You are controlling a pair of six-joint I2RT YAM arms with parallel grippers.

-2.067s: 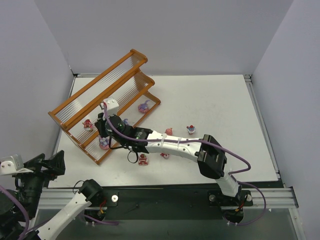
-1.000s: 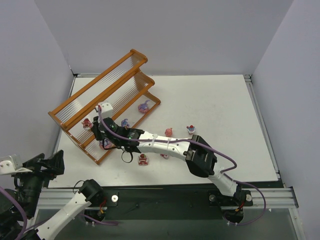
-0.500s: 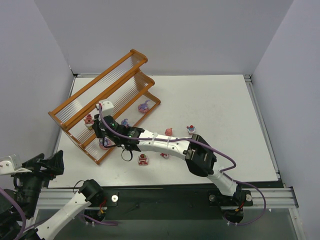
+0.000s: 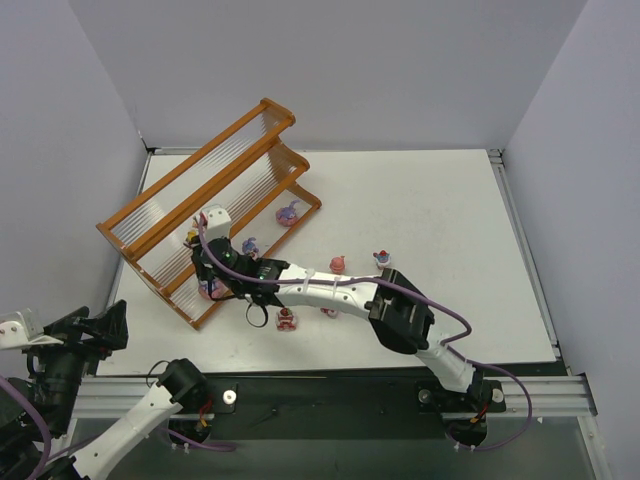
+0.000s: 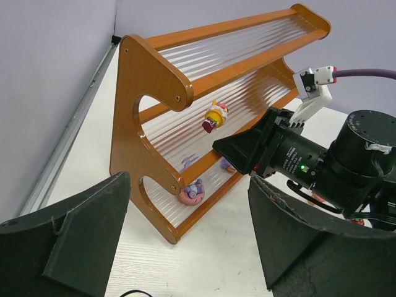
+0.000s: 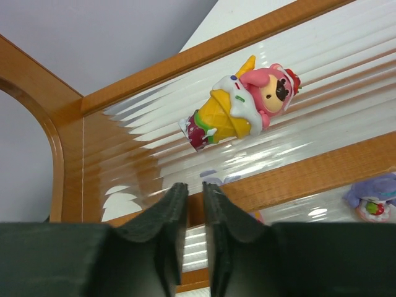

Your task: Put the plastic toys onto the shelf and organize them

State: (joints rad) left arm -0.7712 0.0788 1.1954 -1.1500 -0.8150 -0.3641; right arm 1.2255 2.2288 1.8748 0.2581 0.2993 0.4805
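The shelf (image 4: pixel 200 165) stands slanted at the table's far left. It also shows in the left wrist view (image 5: pixel 148 80) and the right wrist view (image 6: pixel 297 167). A pink bear-and-cone toy (image 6: pixel 238 108) lies tipped on its side on the middle tier (image 5: pixel 214 116) (image 4: pixel 192 237). My right gripper (image 6: pixel 195 185) is shut and empty. It sits just below that toy at the tier's front rail (image 4: pixel 198 252) (image 5: pixel 218 146). A purple toy on a pink donut (image 5: pixel 193 190) sits on the bottom tier. My left gripper (image 5: pixel 189 207) is open and empty, off the table's near left corner (image 4: pixel 100 328).
Two more purple toys (image 4: pixel 249 244) (image 4: pixel 288 212) sit on the bottom tier; one shows in the right wrist view (image 6: pixel 374 197). Loose toys lie on the table (image 4: pixel 338 264) (image 4: pixel 381 258) (image 4: pixel 286 319) (image 4: pixel 329 311). Grey walls close in the left and back.
My right gripper has come down a little. The pink toy on the middle tier has shifted a little to the right and now lies on its side. The left arm has barely moved.
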